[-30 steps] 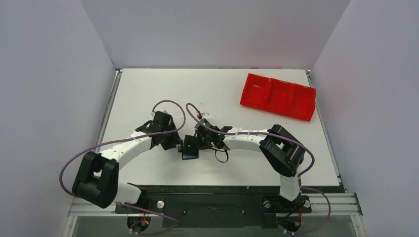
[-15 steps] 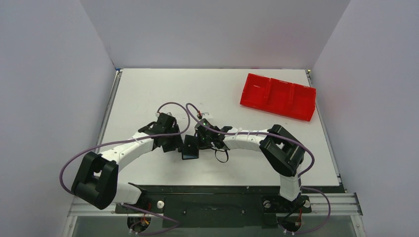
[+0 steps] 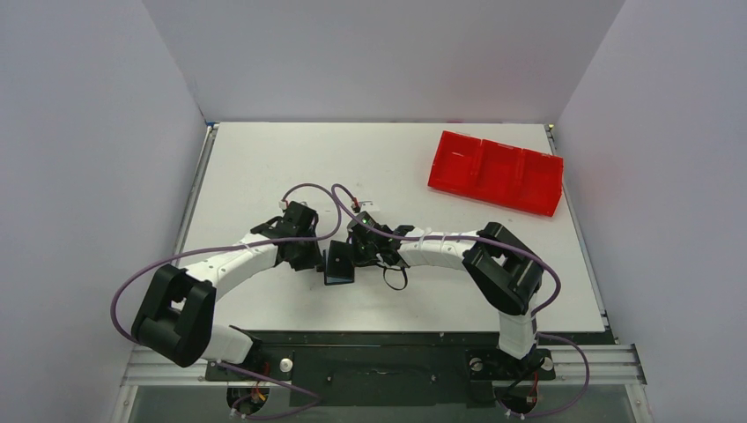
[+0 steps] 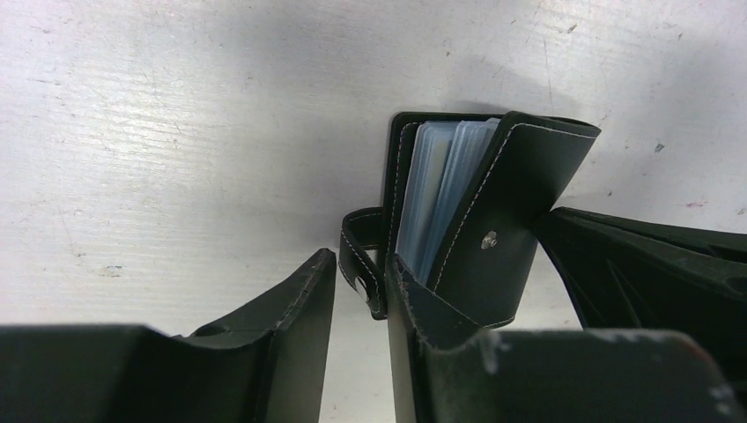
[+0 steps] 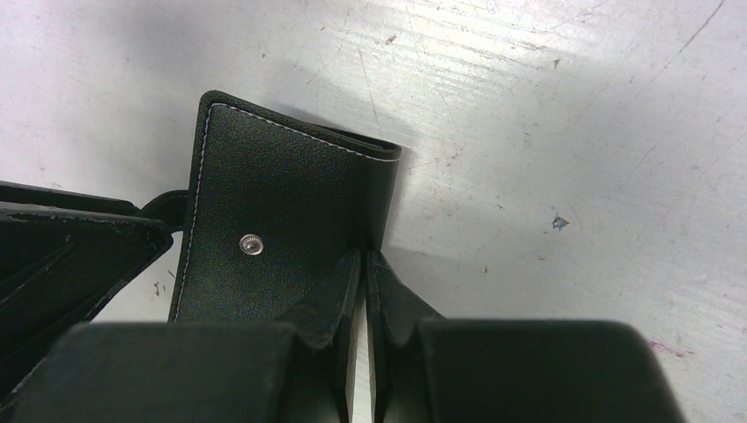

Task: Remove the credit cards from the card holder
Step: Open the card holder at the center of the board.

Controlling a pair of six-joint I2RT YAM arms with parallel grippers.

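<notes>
Right wrist: card holder (image 5: pixel 273 203) cover edge pinched between right jaws.

Open black holder (image 4: pixel 480 220) on white bench (image 4: pixel 176 132), pale cards (image 4: pixel 436 189) fanned inside holder, left pincer (image 4: pixel 359 269) parted just below holder, strap (image 4: pixel 355 242) in its gap

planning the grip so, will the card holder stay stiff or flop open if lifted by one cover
Probably floppy: the card holder gapes at a soft fold, its cover bent away from the clear sleeves. Likely light, since it looks like thin stitched leather. Its loose strap may dangle or snag.
</notes>
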